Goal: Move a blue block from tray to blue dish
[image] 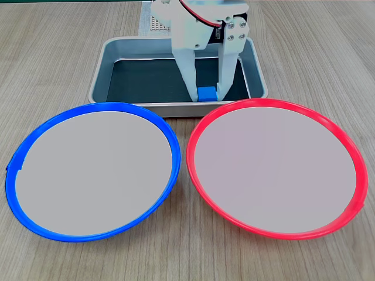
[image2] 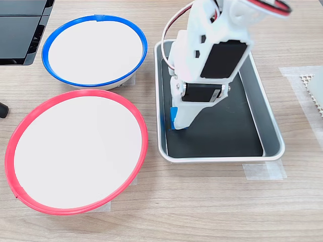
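Note:
The small blue block (image: 206, 93) sits on the dark floor of the silver tray (image: 111, 64), close to the tray wall nearest the dishes. My white gripper (image: 207, 95) reaches down into the tray, one finger against each side of the block, shut on it. In the second exterior view the arm hides most of the block (image2: 174, 117); only a blue sliver shows at the gripper (image2: 177, 123) inside the tray (image2: 267, 121). The blue dish (image: 94, 170) lies bare at the first exterior view's lower left and at the second exterior view's upper left (image2: 93, 50).
A red-rimmed dish (image: 275, 167) of the same size lies beside the blue one, just in front of the tray; it also shows (image2: 75, 151). A black object (image2: 20, 30) sits at the second exterior view's upper left. A perforated white mat (image2: 315, 91) lies beyond the tray.

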Controlling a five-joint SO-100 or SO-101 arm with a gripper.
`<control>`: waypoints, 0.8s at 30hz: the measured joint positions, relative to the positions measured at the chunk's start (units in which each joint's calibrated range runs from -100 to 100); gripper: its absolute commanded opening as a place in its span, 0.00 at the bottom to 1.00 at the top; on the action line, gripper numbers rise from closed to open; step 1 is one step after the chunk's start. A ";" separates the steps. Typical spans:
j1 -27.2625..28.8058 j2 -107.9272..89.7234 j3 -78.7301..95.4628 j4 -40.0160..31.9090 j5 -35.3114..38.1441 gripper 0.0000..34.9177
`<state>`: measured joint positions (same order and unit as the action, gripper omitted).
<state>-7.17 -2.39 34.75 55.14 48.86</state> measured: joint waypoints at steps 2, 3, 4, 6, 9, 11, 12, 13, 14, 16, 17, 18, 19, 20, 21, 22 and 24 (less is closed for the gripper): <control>-0.44 -2.05 -1.36 4.65 -0.59 0.01; -0.80 -3.41 -2.54 7.50 -1.12 0.01; -1.24 -4.60 -3.72 10.44 -1.56 0.01; -2.57 -7.93 -8.35 21.29 -3.91 0.00; -3.63 -10.14 -16.06 32.79 -9.18 0.00; -3.36 -10.14 -20.05 33.77 -13.09 0.00; -1.33 -10.14 -23.50 33.28 -17.39 0.00; -0.18 -10.06 -24.23 31.81 -18.95 0.00; 0.80 -10.06 -24.68 30.10 -20.02 0.00; 6.02 -7.67 -24.95 19.49 -24.27 0.00; 8.58 -6.82 -24.41 15.66 -24.71 0.00; 9.20 -6.56 -24.23 13.95 -25.20 0.00; 10.18 -5.88 -23.68 11.09 -25.69 0.00; 12.21 -3.15 -21.42 3.92 -25.79 0.00; 13.27 -1.36 -21.14 -0.49 -26.08 0.00; 15.75 1.28 -20.96 -6.93 -26.13 0.00; 17.08 3.75 -21.32 -11.42 -26.47 0.01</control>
<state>9.91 1.36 13.43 43.72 22.39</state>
